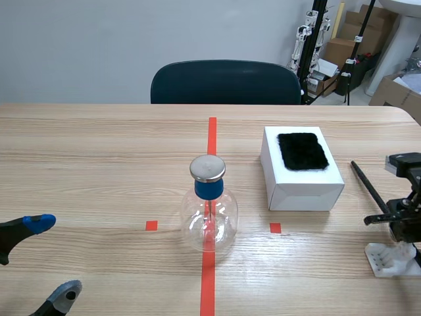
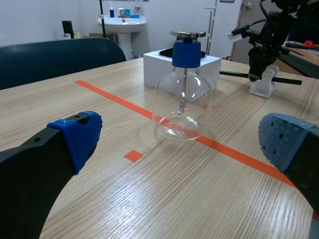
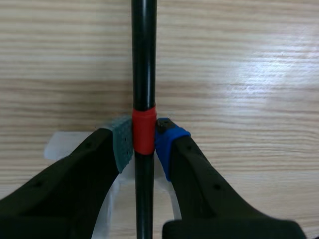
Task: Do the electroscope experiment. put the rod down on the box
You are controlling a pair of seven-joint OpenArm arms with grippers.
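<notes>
Black slender rod (image 3: 143, 59) with a red band is sitting pinched between the pads of my right pincer (image 3: 144, 140). The pincer is clamping the band itself, with its fingers standing only as far apart as the rod is thick. Rod and pincer are hanging over a small white plastic stand (image 1: 388, 258), near the white cardboard box (image 1: 302, 194) on its right side. Whether the rod is clear of the stand, I cannot tell. A black fur patch (image 1: 302, 151) is lying on the box's top. My left pincer (image 1: 51, 258) is standing wide open and holding nothing. It is well to the left of the box, beyond the clear glass flask electroscope (image 1: 209, 220).

Judgement: I am needing to set the rod down here on the small white stand. I should lower it until it is resting on the stand, releasing only then so that it is not rolling off an edge.
</notes>
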